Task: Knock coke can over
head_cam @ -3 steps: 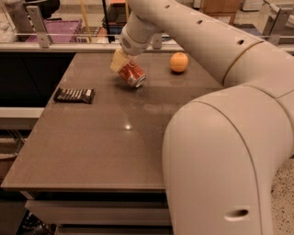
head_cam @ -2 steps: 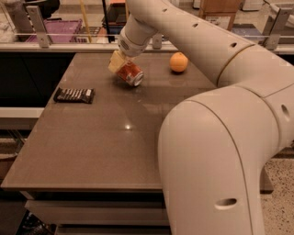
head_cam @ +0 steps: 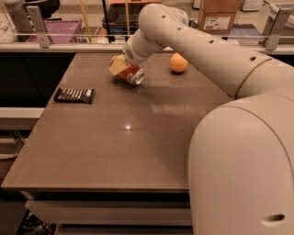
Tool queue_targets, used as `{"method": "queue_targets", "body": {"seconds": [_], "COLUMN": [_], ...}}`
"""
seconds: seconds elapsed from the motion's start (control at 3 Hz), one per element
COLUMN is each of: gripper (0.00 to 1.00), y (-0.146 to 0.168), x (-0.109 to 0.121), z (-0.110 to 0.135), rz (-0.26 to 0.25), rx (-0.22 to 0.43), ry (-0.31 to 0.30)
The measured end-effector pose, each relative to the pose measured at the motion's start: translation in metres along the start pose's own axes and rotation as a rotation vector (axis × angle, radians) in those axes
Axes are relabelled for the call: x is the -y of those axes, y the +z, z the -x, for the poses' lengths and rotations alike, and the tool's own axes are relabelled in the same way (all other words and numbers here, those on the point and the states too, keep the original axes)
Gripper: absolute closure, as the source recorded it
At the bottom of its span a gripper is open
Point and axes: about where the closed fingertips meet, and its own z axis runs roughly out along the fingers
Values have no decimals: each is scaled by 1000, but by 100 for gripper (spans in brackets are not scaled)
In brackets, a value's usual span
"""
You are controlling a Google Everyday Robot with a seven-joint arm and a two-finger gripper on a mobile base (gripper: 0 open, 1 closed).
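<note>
Now flatter: coke can (head_cam: 132, 75) under gripper (head_cam: 118, 65).

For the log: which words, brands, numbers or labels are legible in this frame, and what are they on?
Nothing can be read as text.
coke can, tipped under the gripper at the far side of the table: white markings, blurred.
snack bar wrapper: pale print, too blurred to read.
cardboard box behind the table: white label, too small to read.
</note>
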Motion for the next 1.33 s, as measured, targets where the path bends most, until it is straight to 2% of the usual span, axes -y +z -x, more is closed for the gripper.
{"method": "queue_targets", "body": {"seconds": [0.33,1.33], "gripper": [83,14], "y": [-2,3], "x": [0,-3], "z": [2,1], "rz": [0,8], "rx": [0,-6], "ry": [0,-1]}}
